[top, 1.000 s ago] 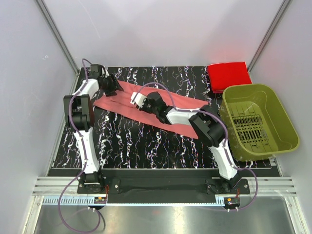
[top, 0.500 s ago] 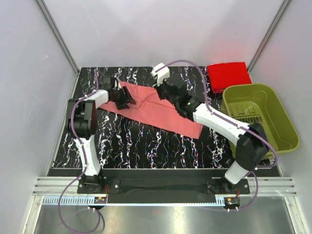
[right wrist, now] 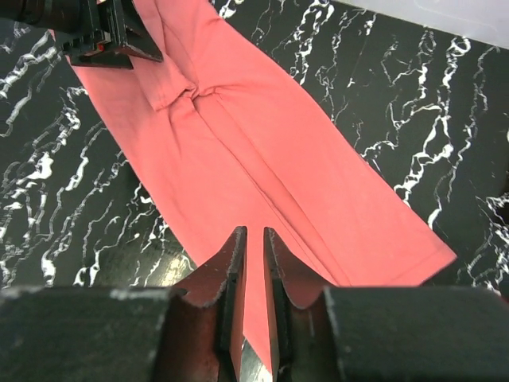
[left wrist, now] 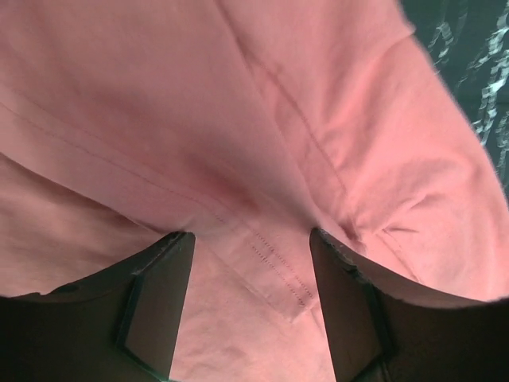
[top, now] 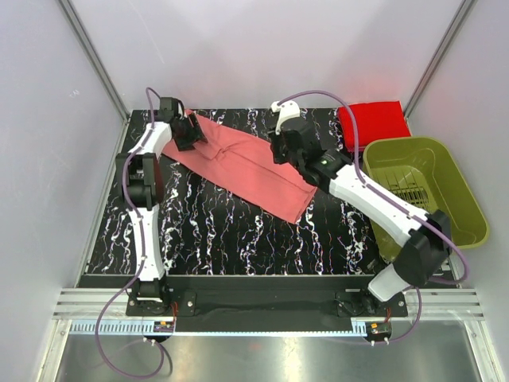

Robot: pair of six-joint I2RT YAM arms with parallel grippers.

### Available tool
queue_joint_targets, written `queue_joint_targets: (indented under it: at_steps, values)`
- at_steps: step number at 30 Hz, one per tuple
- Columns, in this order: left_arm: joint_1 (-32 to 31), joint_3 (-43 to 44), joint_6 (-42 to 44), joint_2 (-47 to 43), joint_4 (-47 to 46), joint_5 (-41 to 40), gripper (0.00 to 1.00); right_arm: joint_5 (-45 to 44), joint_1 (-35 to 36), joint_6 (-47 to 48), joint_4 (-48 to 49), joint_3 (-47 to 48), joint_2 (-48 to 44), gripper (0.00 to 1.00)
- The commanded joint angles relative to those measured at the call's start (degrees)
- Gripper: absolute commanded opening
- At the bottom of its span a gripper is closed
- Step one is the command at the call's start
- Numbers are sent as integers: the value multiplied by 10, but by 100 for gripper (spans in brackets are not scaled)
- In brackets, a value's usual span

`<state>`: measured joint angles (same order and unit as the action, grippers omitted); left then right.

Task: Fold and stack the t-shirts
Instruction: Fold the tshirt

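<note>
The salmon-pink t-shirt (top: pixel 250 163) lies folded lengthwise as a long strip, running diagonally from the far left to the table's middle. My left gripper (top: pixel 193 132) is open and sits low over the strip's far-left end. In the left wrist view, the fingers (left wrist: pixel 159 294) straddle a stitched hem of the pink cloth (left wrist: pixel 238 119). My right gripper (top: pixel 282 150) hovers above the strip's far edge. Its jaws (right wrist: pixel 254 232) are nearly closed with nothing between them, and the shirt (right wrist: pixel 262 143) lies well below. The brighter red t-shirt (top: pixel 372 123) lies folded at the back right.
An olive-green plastic basket (top: pixel 461 199) stands at the right, just in front of the red shirt. The table (top: pixel 223 231) is black marble-patterned, with white walls close on the left, back and right. The left gripper also shows in the right wrist view (right wrist: pixel 103 32).
My right arm has swung from the shirt's middle to the back right and lifted off it. The left gripper has stayed at the far-left end. The shirt now lies as a straighter, flatter strip.
</note>
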<state>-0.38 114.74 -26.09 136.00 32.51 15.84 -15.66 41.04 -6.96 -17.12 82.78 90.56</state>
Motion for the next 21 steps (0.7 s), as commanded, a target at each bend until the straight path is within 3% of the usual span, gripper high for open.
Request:
queue_joint_targets:
  at_steps: [1, 3, 4, 8, 12, 14, 21]
  values:
    - [-24, 46, 44, -45, 33, 31, 65, -23, 1, -24, -15, -1, -64, 22]
    - [-57, -49, 39, -125, -6, 23, 65, -25, 1, -30, -20, -7, -85, 22]
    - [-80, -139, 31, -155, -55, 22, 65, -33, 0, -43, -37, -9, -93, 22]
    - [-162, -278, -5, -257, -133, 39, 64, -67, 1, -103, -92, -24, -136, 22]
    - [-246, -307, -17, -282, -132, 19, 57, -39, 1, -136, -134, -53, -215, 17]
    - [-280, -321, -26, -283, -145, 7, 46, -32, 1, -151, -162, -57, -240, 12]
    - [-359, -320, -59, -189, -172, 20, 22, -29, 0, -173, -187, -103, -368, 0]
